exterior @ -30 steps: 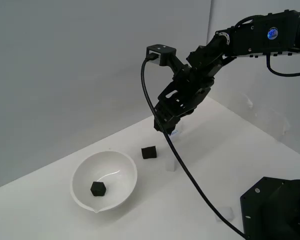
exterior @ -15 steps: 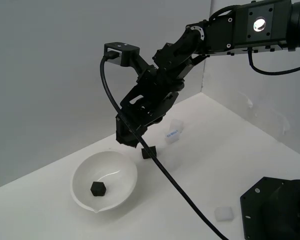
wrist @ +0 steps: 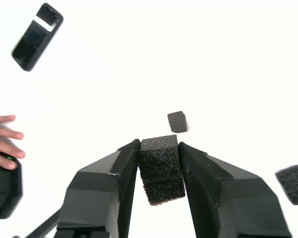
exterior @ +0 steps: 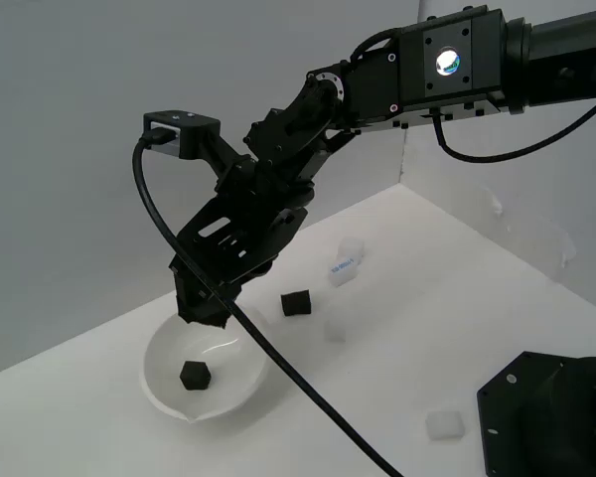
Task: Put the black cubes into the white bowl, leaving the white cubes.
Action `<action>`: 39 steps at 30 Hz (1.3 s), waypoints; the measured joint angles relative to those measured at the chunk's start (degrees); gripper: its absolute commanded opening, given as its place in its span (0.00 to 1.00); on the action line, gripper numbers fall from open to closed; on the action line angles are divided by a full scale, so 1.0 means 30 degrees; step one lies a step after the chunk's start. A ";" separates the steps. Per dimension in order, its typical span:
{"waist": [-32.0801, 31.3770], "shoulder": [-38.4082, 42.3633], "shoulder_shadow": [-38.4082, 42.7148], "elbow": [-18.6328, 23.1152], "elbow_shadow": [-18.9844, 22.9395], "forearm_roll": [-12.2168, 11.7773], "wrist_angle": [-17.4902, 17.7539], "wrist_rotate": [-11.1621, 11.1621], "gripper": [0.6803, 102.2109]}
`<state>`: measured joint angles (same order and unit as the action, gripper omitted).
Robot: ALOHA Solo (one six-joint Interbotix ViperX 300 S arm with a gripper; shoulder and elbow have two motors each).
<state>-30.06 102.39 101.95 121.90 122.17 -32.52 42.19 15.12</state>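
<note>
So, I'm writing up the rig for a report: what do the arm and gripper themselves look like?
The arm is matte black and boxy, with a round glowing white-blue light on one joint housing and thin black wires looped along it. A small black camera box sits on the wrist, and a thick black cable hangs from it. The gripper has two broad, angular black plastic fingers.
</note>
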 measured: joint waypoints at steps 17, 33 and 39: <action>0.0117 -0.0264 -0.0264 0.0059 0.0088 -0.0469 -0.0703 0.0615 0.98; 0.5391 0.0527 0.0527 0.3135 0.3018 0.2109 -0.0615 0.4570 0.97; 0.5713 -0.0029 0.0000 0.3193 0.3105 0.3984 -0.0732 0.4629 0.97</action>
<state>-12.92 102.30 101.95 131.48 131.48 -20.57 39.99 29.00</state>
